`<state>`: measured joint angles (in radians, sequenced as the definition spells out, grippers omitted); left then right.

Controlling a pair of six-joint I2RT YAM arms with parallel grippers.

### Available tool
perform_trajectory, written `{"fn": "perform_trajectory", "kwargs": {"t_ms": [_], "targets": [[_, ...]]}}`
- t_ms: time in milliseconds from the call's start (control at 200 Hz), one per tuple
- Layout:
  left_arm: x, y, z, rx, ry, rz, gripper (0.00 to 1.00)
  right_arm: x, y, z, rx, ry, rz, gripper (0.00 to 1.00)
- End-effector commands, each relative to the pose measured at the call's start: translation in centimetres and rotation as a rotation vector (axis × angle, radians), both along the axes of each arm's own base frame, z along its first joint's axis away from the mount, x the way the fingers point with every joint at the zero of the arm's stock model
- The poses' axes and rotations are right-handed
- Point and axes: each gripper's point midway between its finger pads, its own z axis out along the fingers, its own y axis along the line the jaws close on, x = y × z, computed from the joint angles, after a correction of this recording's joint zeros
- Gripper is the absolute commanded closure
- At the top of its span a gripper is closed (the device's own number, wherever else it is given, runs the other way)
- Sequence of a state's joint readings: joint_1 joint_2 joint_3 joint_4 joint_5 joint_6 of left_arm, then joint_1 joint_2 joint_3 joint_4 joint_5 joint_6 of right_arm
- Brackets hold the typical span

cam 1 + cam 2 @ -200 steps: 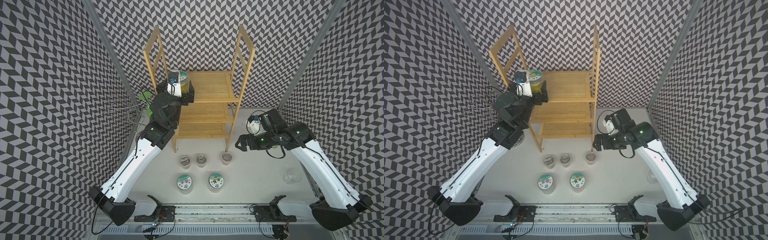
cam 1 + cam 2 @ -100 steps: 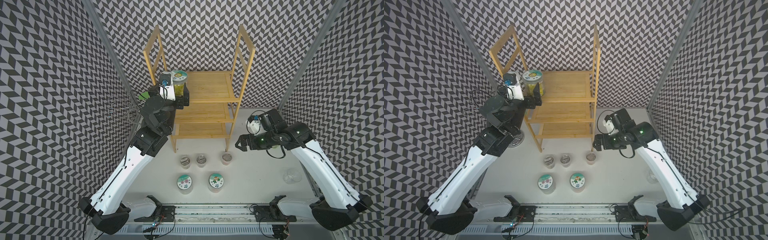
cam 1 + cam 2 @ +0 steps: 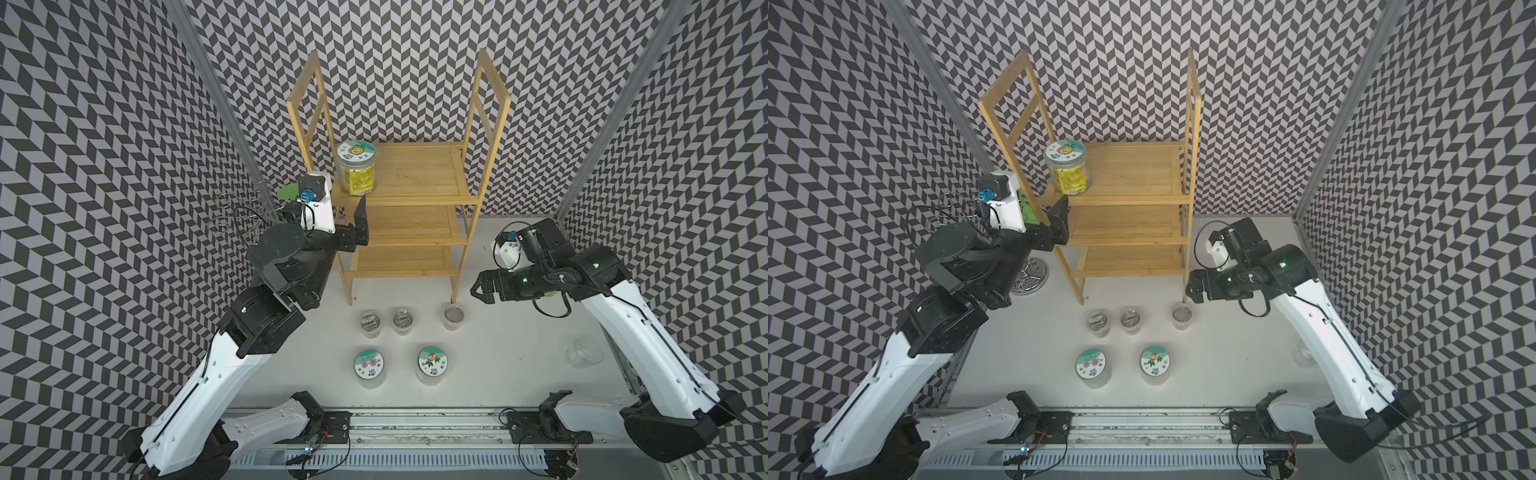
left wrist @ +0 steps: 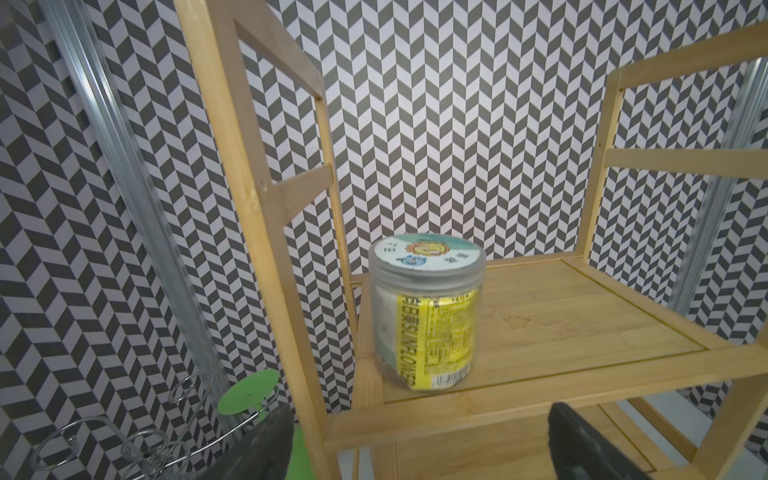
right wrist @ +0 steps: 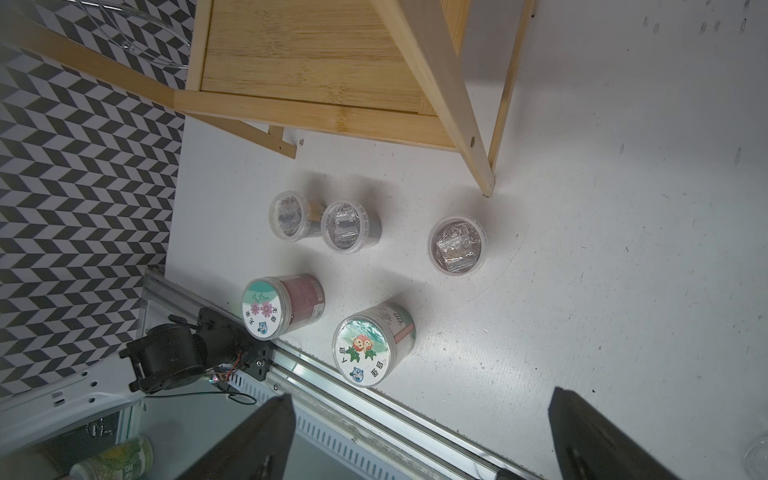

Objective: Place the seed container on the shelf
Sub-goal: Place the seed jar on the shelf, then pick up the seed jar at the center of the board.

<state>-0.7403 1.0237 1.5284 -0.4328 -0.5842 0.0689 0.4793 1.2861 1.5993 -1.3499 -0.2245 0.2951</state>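
- Seed container (image 3: pixel 355 168): upright on the top tier of the shelf (image 3: pixel 419 176), at its front left corner, just beside the left side frame and near the front rail.
- My left gripper (image 4: pixel 419 411) stands wide open and empty, in front of that rail and apart from the container.
- My right gripper (image 3: pixel 477 286) is likewise spread wide, holding nothing, near the shelf's right front leg, above the table (image 3: pixel 498 353).
- Open room: bare wood runs from the container rightward to the right frame.
- Tight side: a wire stand (image 3: pixel 1030 277) and a green disc (image 4: pixel 248 390) sit just beside the left frame, near my left finger.
- Only the left wrist view shows "SUNFLOWER" on the yellow label; both top views show the lid and the label below it.
- The right wrist view misses the container but shows three small jars (image 5: pixel 345 226) and two labelled jars (image 5: pixel 266 307) on the table.
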Motion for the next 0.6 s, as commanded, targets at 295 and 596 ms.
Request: {"fn": "perform_trajectory", "kwargs": {"t_ms": [295,596], "targets": [[-1.4,2.8,-9.4,0.065,0.232,0.094,0.08,-0.9,-0.4,-0.9,-0.013,-0.036,-0.006,0.01],[-2.5,3.9,-14.0,0.01,0.36,0.132,0.09,-4.4,1.8,-3.8,-0.101,-0.012,0.073,0.01]]}}
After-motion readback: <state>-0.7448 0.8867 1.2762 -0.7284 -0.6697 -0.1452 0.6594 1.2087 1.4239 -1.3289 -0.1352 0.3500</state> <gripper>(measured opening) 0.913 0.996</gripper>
